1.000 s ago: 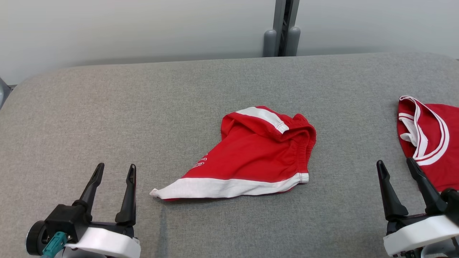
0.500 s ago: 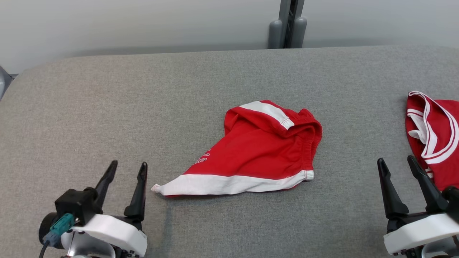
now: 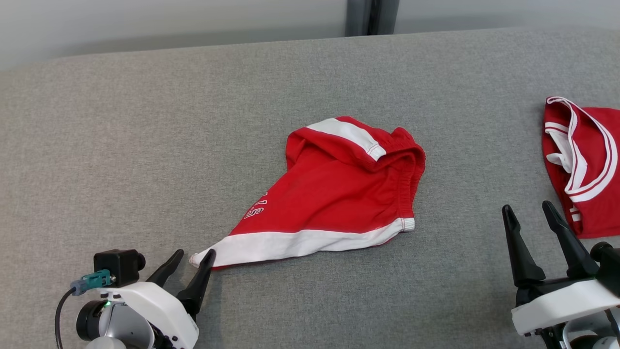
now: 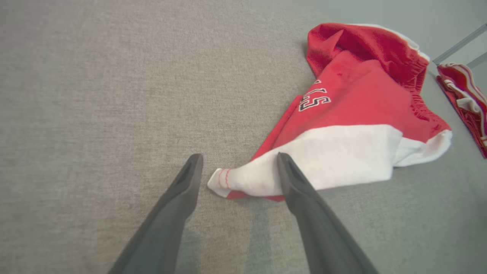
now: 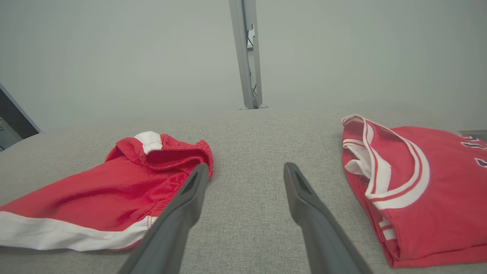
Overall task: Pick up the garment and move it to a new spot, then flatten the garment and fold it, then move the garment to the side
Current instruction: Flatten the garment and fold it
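Two grippers, both spread wide and empty. Shorts (image 3: 339, 194): crumpled, centre of bench (image 3: 145, 145). At 7 o'clock the left gripper (image 3: 195, 253) brackets their white corner, apparently to pinch it. At 4 o'clock the right gripper (image 3: 527, 207) waits beside a jersey (image 3: 588, 194).

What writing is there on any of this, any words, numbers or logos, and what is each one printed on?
"LS", possibly "LLS": white, dark-outlined letters on the crumpled red shorts with white hem band; the rest of the word is hidden in the fold.
Too cut off to read: dark-outlined characters on the folded red jersey with white trim, at the right wrist view's right edge.
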Available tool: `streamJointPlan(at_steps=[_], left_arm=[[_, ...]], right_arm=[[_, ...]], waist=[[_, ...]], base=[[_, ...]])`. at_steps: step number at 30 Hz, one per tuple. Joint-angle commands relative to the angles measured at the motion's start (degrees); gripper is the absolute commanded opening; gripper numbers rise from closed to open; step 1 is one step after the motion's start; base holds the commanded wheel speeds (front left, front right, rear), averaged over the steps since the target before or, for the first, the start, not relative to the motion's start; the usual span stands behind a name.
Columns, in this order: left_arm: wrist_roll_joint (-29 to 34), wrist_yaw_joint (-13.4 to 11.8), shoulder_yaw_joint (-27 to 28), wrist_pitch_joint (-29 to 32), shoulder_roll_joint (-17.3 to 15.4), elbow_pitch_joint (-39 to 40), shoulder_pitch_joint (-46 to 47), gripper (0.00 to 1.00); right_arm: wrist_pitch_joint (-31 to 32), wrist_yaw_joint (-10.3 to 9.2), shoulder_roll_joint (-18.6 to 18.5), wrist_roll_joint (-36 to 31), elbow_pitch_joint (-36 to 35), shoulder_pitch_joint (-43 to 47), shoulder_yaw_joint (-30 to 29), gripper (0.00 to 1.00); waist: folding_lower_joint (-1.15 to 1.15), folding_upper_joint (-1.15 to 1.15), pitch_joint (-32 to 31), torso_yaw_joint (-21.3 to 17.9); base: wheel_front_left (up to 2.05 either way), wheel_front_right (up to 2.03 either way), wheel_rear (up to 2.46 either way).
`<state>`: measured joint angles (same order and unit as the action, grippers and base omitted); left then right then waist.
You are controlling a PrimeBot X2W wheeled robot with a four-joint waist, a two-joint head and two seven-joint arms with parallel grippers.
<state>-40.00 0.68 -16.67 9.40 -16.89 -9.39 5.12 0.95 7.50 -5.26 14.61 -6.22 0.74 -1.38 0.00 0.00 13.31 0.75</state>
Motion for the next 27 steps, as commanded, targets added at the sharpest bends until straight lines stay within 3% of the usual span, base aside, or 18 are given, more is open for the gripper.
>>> streamJointPlan(at_steps=[1,4,5,6,7,9,10,20,27], left_arm=[[-0.1,0.5,0.0,0.3,-0.3,-0.7,0.9,1.0],[-1.2,1.4,-0.1,0.7,0.0,-1.9,1.6,1.0],[-1.6,1.8,-0.4,1.1,0.1,-2.2,1.6,0.96],[-2.0,2.1,-0.4,1.1,0.4,-2.3,1.6,0.86],[-2.1,2.3,-0.5,1.2,0.3,-2.5,1.6,0.56],[-2.4,2.5,-0.7,1.3,0.3,-2.8,1.7,0.29],[-2.4,2.7,-0.7,0.9,0.3,-2.7,1.8,0.0],[0.4,1.9,-0.3,-3.2,-0.5,0.1,2.9,0.0],[1.5,0.8,-0.7,-3.5,-0.9,3.5,3.3,0.0]], right_arm=[[-0.5,-0.02,-0.1,0.4,0.2,-0.5,-0.1,1.0],[-0.7,-0.02,-0.1,0.5,0.5,-0.9,-0.2,1.0],[-0.7,-0.02,-0.1,0.5,0.6,-1.0,-0.2,1.0],[-0.7,-0.02,0.0,0.6,0.7,-1.1,-0.2,1.0],[-0.8,-0.02,0.0,0.7,0.7,-1.2,-0.3,1.0],[-0.9,-0.02,0.0,0.7,0.9,-1.2,-0.4,1.0],[-1.0,-0.02,0.0,0.7,0.9,-1.2,-0.4,1.0],[-1.8,-0.02,-0.8,0.2,0.6,-2.3,0.0,1.0],[1.4,-0.02,-2.6,0.8,4.8,-4.2,8.3,1.0]], waist=[[0.0,0.0,0.4,-0.3],[0.0,0.0,0.7,-0.5],[0.0,0.0,0.8,-0.5],[0.0,0.0,0.8,-0.6],[0.0,0.0,0.9,-0.6],[0.0,0.0,0.9,-0.6],[0.0,0.0,0.9,-0.5],[0.0,0.0,0.5,0.1],[0.0,0.0,1.2,1.1]], base=[[0.0,0.0,0.0],[0.0,0.0,0.0],[0.0,0.0,0.0],[0.0,0.0,0.0],[0.0,0.0,0.0],[0.0,0.0,0.0],[0.0,0.0,0.0],[0.0,0.0,0.0],[0.0,0.0,0.0]])
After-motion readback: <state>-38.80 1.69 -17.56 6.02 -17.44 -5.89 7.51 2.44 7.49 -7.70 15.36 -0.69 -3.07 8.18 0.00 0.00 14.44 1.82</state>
